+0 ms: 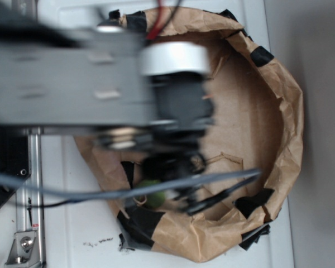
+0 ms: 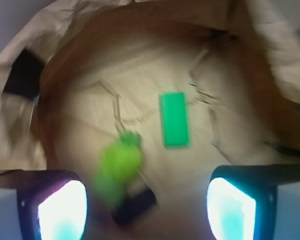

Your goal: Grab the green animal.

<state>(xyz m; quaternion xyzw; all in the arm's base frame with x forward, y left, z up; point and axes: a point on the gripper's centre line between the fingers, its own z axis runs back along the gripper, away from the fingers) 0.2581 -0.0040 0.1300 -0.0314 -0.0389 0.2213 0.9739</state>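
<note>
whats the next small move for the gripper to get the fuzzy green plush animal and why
Probably shift a little toward the left finger and descend. In the wrist view the open gripper has the fuzzy yellow-green plush animal left of centre between its fingers, not yet enclosed. The flat green rectangular block lies farther ahead, apart from it.

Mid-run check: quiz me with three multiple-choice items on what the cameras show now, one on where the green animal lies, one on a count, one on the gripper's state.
1. In the wrist view, the green animal lies:
A. left of and below the flat green block
B. on top of the block
C. outside the paper enclosure

2. How many green things lie on the brown floor?
A. one
B. two
C. four

3. The gripper is:
A. shut on the animal
B. shut on the block
C. open, holding nothing

Answers:
1 A, the blurred plush sits lower left of the block, apart from it.
2 B, only plush and block.
3 C, both fingers stand wide apart with the animal between and beyond them.
</note>
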